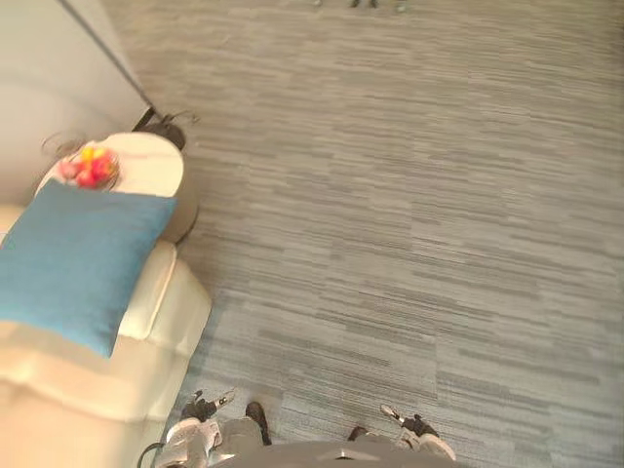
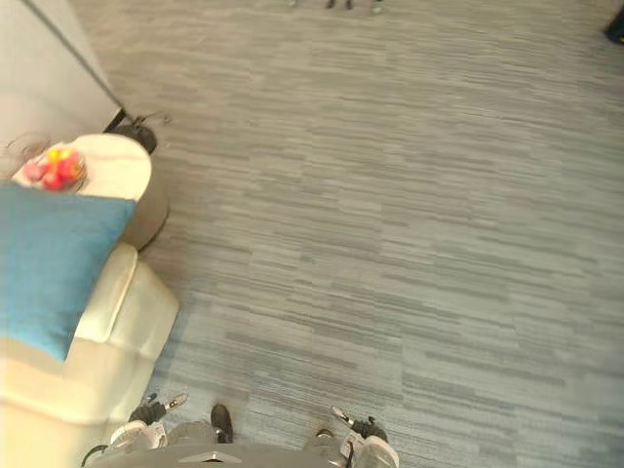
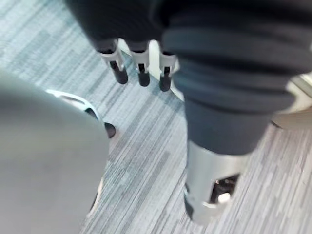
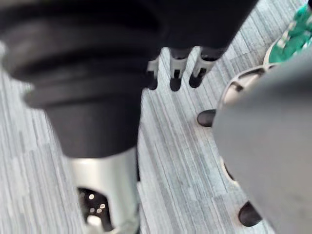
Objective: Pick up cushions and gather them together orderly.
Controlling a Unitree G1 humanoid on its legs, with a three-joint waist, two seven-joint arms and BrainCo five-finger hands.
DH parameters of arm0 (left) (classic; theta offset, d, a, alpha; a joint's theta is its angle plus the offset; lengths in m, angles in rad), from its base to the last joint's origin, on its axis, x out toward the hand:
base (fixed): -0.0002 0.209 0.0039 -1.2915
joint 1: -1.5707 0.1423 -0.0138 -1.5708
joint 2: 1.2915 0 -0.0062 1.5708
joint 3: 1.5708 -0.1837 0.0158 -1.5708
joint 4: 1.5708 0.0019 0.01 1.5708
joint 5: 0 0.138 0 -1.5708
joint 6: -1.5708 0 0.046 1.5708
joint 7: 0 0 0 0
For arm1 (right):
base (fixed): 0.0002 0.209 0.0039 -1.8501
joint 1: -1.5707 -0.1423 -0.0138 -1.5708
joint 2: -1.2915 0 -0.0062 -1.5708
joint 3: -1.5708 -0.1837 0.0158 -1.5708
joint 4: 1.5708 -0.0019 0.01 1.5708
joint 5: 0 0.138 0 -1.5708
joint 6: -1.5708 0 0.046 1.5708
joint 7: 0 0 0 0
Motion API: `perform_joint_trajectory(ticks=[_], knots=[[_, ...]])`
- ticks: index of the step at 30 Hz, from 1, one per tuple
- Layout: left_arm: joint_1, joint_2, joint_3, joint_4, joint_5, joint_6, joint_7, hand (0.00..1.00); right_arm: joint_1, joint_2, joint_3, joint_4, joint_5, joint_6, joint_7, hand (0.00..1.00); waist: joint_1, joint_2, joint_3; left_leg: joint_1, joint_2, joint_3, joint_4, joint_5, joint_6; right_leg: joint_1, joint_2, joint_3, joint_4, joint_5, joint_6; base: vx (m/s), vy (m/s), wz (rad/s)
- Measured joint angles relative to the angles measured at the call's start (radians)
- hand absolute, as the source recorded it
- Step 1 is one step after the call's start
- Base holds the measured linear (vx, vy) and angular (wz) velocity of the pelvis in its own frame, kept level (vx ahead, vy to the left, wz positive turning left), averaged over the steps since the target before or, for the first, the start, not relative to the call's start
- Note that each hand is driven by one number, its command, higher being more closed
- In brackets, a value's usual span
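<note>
You have the left hand (image 3: 141, 24) hanging above grey striped carpet (image 3: 141, 161), its dark-tipped fingers (image 3: 118, 68) straight and holding nothing, and a cream surface (image 3: 300, 105) close beside the wrist.

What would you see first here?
The big blue cushion, lying on the cream sofa at the robot's left. Just beyond it, a bowl of pink and yellow things sits on a small round table. The left hand and right hand hang open over the grey carpet.

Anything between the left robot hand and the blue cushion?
No loose object. The left robot hand hangs open beside the cream sofa. The blue cushion lies up on it, so only the sofa's near corner lies between.
</note>
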Motion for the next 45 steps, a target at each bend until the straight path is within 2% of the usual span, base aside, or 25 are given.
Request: perform_joint_trajectory(ticks=[2, 4, 5, 7, 8, 9, 10, 11, 13, 15, 16, 18, 19, 21, 22, 23, 25, 27, 29, 30, 31, 33, 40, 42, 45], knots=[[0.001, 0.001, 0.000, 0.002, -0.001, 0.000, 0.001, 0.00, -0.002, 0.001, 0.001, 0.000, 0.000, 0.000, 0.001, 0.00, 0.003, -0.002, 0.002, 0.027, -0.005, 0.001, 0.003, -0.015, 0.018, 0.012, -0.014, 0.002, 0.041, -0.002, 0.002, 0.08, 0.087, 0.13], [0.002, 0.006, 0.000, 0.009, -0.003, 0.000, 0.000, 0.00, -0.002, 0.004, 0.010, 0.001, -0.001, 0.000, 0.001, 0.00, 0.003, -0.009, 0.008, 0.048, -0.007, 0.005, 0.006, -0.070, 0.037, -0.010, -0.049, 0.004, 0.177, -0.026, 0.037, 0.02, 0.102, 0.09], [0.002, 0.008, -0.005, 0.010, -0.005, -0.001, -0.001, 0.00, -0.003, -0.006, 0.022, -0.003, 0.002, -0.001, 0.001, 0.00, -0.001, -0.002, 0.009, 0.062, -0.007, -0.011, 0.019, -0.099, 0.040, -0.059, -0.092, 0.031, 0.336, -0.042, 0.048, -0.05, 0.095, 0.26], [0.003, 0.021, -0.033, 0.013, -0.009, 0.000, -0.002, 0.00, -0.004, -0.020, 0.056, -0.009, -0.001, -0.004, 0.003, 0.00, -0.008, -0.007, 0.015, 0.075, -0.010, -0.034, 0.047, -0.120, 0.043, -0.144, -0.145, 0.103, 0.559, -0.001, 0.032, -0.01, 0.089, 0.41], [0.003, 0.034, -0.038, 0.013, -0.009, 0.001, -0.001, 0.00, -0.005, -0.021, 0.081, -0.009, -0.002, -0.003, 0.003, 0.00, -0.009, -0.022, 0.016, 0.083, -0.014, -0.065, 0.063, -0.132, 0.048, -0.188, -0.160, 0.162, 0.670, 0.064, 0.024, 0.05, 0.066, 0.58], [0.003, 0.040, -0.037, 0.008, -0.011, 0.002, -0.001, 0.00, -0.006, -0.015, 0.081, -0.008, -0.003, -0.004, 0.004, 0.00, -0.008, -0.034, 0.019, 0.100, -0.016, -0.088, 0.066, -0.132, 0.063, -0.218, -0.166, 0.194, 0.737, 0.075, 0.015, 0.11, 0.029, 0.63], [0.003, 0.042, -0.036, 0.004, -0.011, 0.001, -0.001, 0.00, -0.005, -0.013, 0.081, -0.007, -0.003, -0.004, 0.004, 0.00, -0.006, -0.039, 0.020, 0.106, -0.015, -0.105, 0.067, -0.135, 0.065, -0.231, -0.156, 0.208, 0.766, 0.030, 0.017, 0.11, -0.033, 0.74], [0.003, 0.041, -0.036, 0.002, -0.011, 0.002, 0.001, 0.00, -0.005, -0.015, 0.096, -0.008, -0.005, -0.005, 0.006, 0.00, -0.013, -0.035, 0.022, 0.109, -0.005, -0.146, 0.066, -0.138, 0.064, -0.253, -0.101, 0.236, 0.761, -0.092, 0.011, 0.10, -0.051, 0.66], [0.004, 0.039, -0.032, 0.004, -0.011, 0.003, 0.000, 0.00, -0.008, -0.016, 0.111, -0.011, -0.008, -0.008, 0.012, 0.00, -0.018, -0.033, 0.022, 0.107, 0.001, -0.190, 0.061, -0.139, 0.063, -0.275, -0.024, 0.271, 0.678, -0.150, 0.011, 0.07, -0.098, 0.78], [0.002, 0.036, -0.030, 0.007, -0.011, 0.003, 0.001, 0.00, -0.008, -0.016, 0.113, -0.010, -0.010, -0.009, 0.022, 0.00, -0.021, -0.031, 0.022, 0.109, 0.000, -0.270, 0.045, -0.143, 0.056, -0.279, 0.079, 0.358, 0.442, -0.158, 0.009, 0.13, -0.231, 1.15], [0.003, 0.034, -0.022, 0.008, -0.011, 0.003, 0.001, 0.00, -0.006, -0.016, 0.113, -0.011, -0.010, -0.009, 0.024, 0.00, -0.022, -0.031, 0.022, 0.101, -0.004, -0.311, 0.045, -0.149, 0.044, -0.273, 0.106, 0.412, 0.338, -0.144, 0.003, 0.11, -0.262, 1.35], [0.006, 0.026, 0.009, 0.007, -0.011, 0.001, 0.000, 0.00, 0.001, -0.013, 0.106, -0.011, -0.010, -0.009, 0.026, 0.00, -0.021, -0.042, 0.019, 0.098, -0.025, -0.380, 0.047, -0.160, 0.021, -0.258, 0.107, 0.464, 0.248, -0.084, -0.002, 0.14, -0.289, 1.20], [0.008, 0.008, 0.032, 0.009, -0.011, 0.001, 0.001, 0.00, 0.003, -0.013, 0.096, -0.013, -0.011, -0.009, 0.029, 0.00, -0.022, -0.047, 0.014, 0.100, -0.023, -0.420, 0.048, -0.160, 0.006, -0.253, 0.110, 0.429, 0.270, -0.094, -0.021, 0.24, -0.333, 1.09], [0.020, -0.036, 0.077, -0.001, -0.011, 0.000, 0.002, 0.00, 0.007, -0.027, 0.081, -0.019, -0.014, -0.010, 0.038, 0.00, -0.006, 0.017, -0.003, 0.085, 0.029, -0.424, 0.066, -0.155, -0.029, -0.221, 0.120, 0.325, 0.270, -0.128, -0.044, 0.30, -0.314, 1.15], [0.020, -0.044, 0.083, -0.002, -0.012, 0.000, 0.002, 0.00, 0.007, -0.028, 0.076, -0.021, -0.015, -0.011, 0.038, 0.00, -0.012, 0.028, -0.002, 0.076, 0.042, -0.419, 0.081, -0.156, -0.037, -0.205, 0.126, 0.297, 0.266, -0.130, -0.047, 0.33, -0.272, 1.31], [0.019, -0.051, 0.098, -0.005, -0.015, 0.000, 0.001, 0.00, 0.008, -0.031, 0.078, -0.025, -0.016, -0.014, 0.038, 0.00, -0.011, 0.035, -0.005, 0.032, 0.068, -0.386, 0.161, -0.157, -0.077, -0.162, 0.134, 0.232, 0.246, -0.134, -0.059, 0.27, -0.199, 0.99], [0.015, -0.053, 0.110, -0.031, -0.033, 0.000, 0.000, 0.00, 0.013, -0.027, 0.097, -0.037, -0.015, -0.013, 0.038, 0.00, -0.002, 0.026, 0.001, -0.036, 0.088, -0.319, 0.295, -0.157, -0.078, -0.126, 0.138, 0.195, 0.228, -0.138, -0.070, 0.20, -0.152, 0.85], [0.014, -0.058, 0.113, -0.039, -0.052, 0.000, 0.000, 0.00, 0.019, -0.018, 0.104, -0.058, -0.011, -0.017, 0.038, 0.00, 0.010, 0.019, 0.009, -0.082, 0.123, -0.177, 0.389, -0.179, -0.074, -0.067, 0.134, 0.162, 0.199, -0.142, -0.079, 0.15, -0.069, 0.61], [0.013, -0.058, 0.103, -0.039, -0.052, 0.000, 0.001, 0.00, 0.019, -0.018, 0.106, -0.064, -0.002, -0.018, 0.038, 0.00, 0.009, 0.024, 0.007, -0.087, 0.132, -0.074, 0.343, -0.159, -0.042, -0.043, 0.123, 0.135, 0.194, -0.143, -0.076, 0.11, 0.017, 0.54], [0.009, -0.049, 0.092, -0.037, -0.051, 0.001, 0.001, 0.00, 0.022, -0.010, 0.107, -0.080, 0.000, -0.021, 0.038, 0.00, 0.004, 0.017, 0.002, -0.090, 0.122, 0.015, 0.279, -0.128, -0.010, -0.041, 0.109, 0.112, 0.183, -0.144, -0.058, 0.10, 0.096, 0.61], [0.006, -0.045, 0.086, -0.037, -0.051, 0.001, 0.001, 0.00, 0.022, -0.006, 0.109, -0.086, 0.000, -0.020, 0.038, 0.00, 0.003, 0.019, -0.001, -0.087, 0.110, 0.021, 0.251, -0.121, 0.001, -0.045, 0.104, 0.108, 0.177, -0.141, -0.054, 0.11, 0.140, 0.67], [-0.005, -0.019, 0.082, -0.037, -0.050, 0.004, 0.003, 0.00, 0.014, 0.022, 0.109, -0.101, 0.000, -0.022, 0.038, 0.00, 0.014, -0.024, 0.016, -0.075, 0.049, 0.037, 0.144, -0.060, 0.023, -0.049, 0.075, 0.081, 0.124, -0.117, -0.033, 0.07, 0.108, 0.44], [0.006, -0.006, 0.054, 0.003, -0.048, 0.002, 0.014, 0.00, 0.013, 0.019, 0.117, -0.082, -0.013, -0.021, 0.040, 0.00, 0.008, -0.031, 0.010, 0.074, -0.024, 0.033, -0.067, 0.026, 0.043, 0.014, 0.051, 0.100, 0.091, -0.088, -0.019, -0.03, 0.040, 0.02], [0.008, 0.007, 0.038, 0.013, -0.049, 0.002, 0.014, 0.00, -0.006, 0.007, 0.130, -0.046, -0.022, -0.018, 0.042, 0.00, 0.002, -0.038, 0.006, 0.116, -0.069, 0.034, -0.191, 0.076, 0.053, -0.027, 0.020, 0.106, 0.136, -0.133, 0.011, -0.17, 0.086, -0.03], [0.009, 0.027, 0.024, 0.020, -0.051, 0.002, 0.015, 0.00, 0.005, -0.013, 0.165, -0.020, -0.026, -0.011, 0.043, 0.00, -0.011, -0.063, 0.016, 0.146, -0.117, 0.010, -0.209, 0.066, 0.069, -0.047, -0.053, 0.107, 0.255, -0.192, 0.044, -0.09, 0.111, 0.16]])
